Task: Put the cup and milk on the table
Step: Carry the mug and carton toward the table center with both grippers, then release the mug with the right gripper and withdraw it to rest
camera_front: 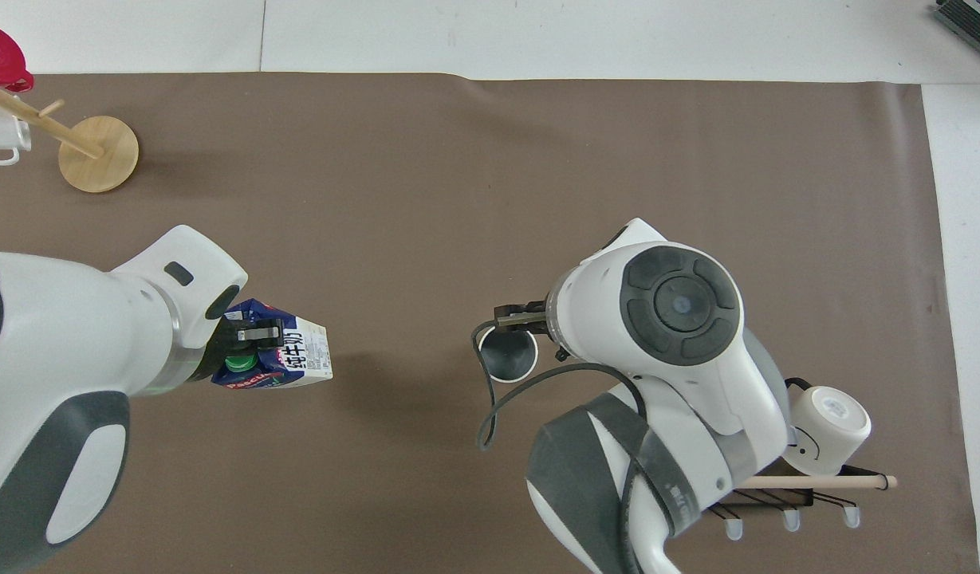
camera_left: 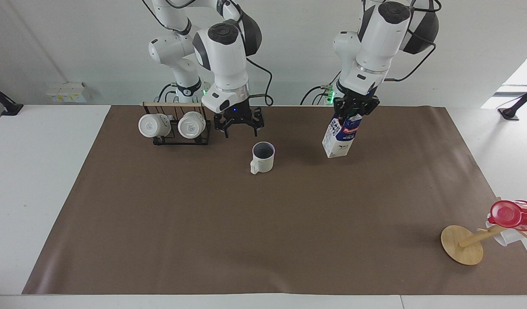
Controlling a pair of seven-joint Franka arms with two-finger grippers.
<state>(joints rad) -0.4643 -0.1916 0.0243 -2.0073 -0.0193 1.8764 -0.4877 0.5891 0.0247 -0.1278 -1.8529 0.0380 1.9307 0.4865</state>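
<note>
Right gripper [camera_left: 239, 123] is open and empty, raised over the sheet between the mug rack [camera_left: 177, 126] and the cup [camera_left: 263, 157]. Left gripper [camera_left: 353, 112] is clamped on the milk [camera_left: 341, 136], held upright in the air beside the cup. Cup stands upright on the table [camera_left: 44, 171], so that part looks done. Milk step in hand: next, lower, release.

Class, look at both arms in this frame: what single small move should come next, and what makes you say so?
Probably the left tool should lower the milk upright onto the table beside the cup. The cup already stands alone, with the open right tool raised off it.
</note>
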